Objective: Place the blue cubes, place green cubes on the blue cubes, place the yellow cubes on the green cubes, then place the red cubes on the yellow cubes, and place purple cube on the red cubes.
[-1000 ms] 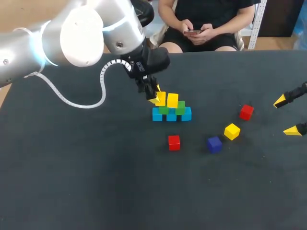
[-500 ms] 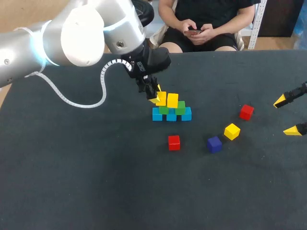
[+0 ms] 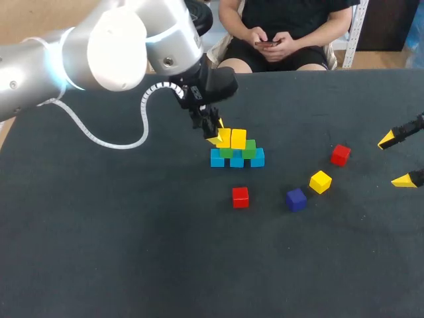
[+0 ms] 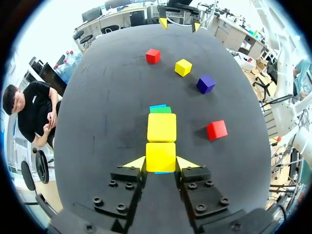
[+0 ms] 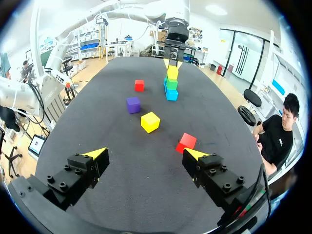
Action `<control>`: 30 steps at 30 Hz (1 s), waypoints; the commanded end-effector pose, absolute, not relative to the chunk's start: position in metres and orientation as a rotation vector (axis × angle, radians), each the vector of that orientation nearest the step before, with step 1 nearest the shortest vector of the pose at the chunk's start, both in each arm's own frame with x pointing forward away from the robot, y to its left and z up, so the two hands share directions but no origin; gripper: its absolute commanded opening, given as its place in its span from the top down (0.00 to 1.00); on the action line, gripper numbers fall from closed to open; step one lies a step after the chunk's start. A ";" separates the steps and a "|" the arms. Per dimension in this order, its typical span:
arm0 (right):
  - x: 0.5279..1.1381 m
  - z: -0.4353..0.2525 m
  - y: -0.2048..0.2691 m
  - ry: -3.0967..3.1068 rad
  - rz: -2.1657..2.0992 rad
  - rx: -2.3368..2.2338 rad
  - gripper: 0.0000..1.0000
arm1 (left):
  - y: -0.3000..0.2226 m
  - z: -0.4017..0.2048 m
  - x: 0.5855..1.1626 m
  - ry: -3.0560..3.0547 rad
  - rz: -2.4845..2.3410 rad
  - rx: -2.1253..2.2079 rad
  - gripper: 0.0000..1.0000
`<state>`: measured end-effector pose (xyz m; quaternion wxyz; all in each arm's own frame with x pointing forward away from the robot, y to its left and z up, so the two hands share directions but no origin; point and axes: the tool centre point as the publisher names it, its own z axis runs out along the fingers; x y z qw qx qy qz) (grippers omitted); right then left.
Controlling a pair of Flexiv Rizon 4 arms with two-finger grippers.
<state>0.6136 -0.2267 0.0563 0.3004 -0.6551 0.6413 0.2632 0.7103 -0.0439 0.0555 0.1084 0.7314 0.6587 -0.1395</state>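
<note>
One smooth, sharp-edged yellow cube (image 4: 161, 157) in left hand (image 4: 161, 162)

A dark, matte table (image 3: 132, 252) fills nearly the whole head view, its far edge running straight across and its left edge slanting away at the far side. The top looks like a felt or rubber covering, though the grain is too fine to tell. A few pale specks dot it towards the right.
</note>
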 end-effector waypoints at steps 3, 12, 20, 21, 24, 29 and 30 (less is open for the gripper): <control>0.615 0.055 -0.227 1.699 0.701 -1.738 0.00 | -0.045 0.055 0.714 1.935 -0.426 2.158 1.00; 0.615 0.055 -0.227 1.699 0.701 -1.738 0.00 | -0.046 0.055 0.714 1.938 -0.423 2.166 0.65; 0.615 0.055 -0.227 1.699 0.701 -1.738 0.00 | -0.045 0.055 0.714 1.943 -0.426 2.169 0.00; 0.615 0.055 -0.227 1.699 0.701 -1.738 0.00 | -0.045 0.055 0.714 1.944 -0.426 2.169 0.00; 0.615 0.055 -0.227 1.699 0.701 -1.738 0.00 | -0.045 0.058 0.713 1.944 -0.427 2.167 0.00; 0.615 0.055 -0.227 1.699 0.701 -1.738 0.00 | -0.037 0.066 0.711 1.935 -0.427 2.147 0.00; 0.615 0.055 -0.227 1.699 0.701 -1.738 0.00 | -0.034 0.068 0.710 1.939 -0.423 2.141 0.00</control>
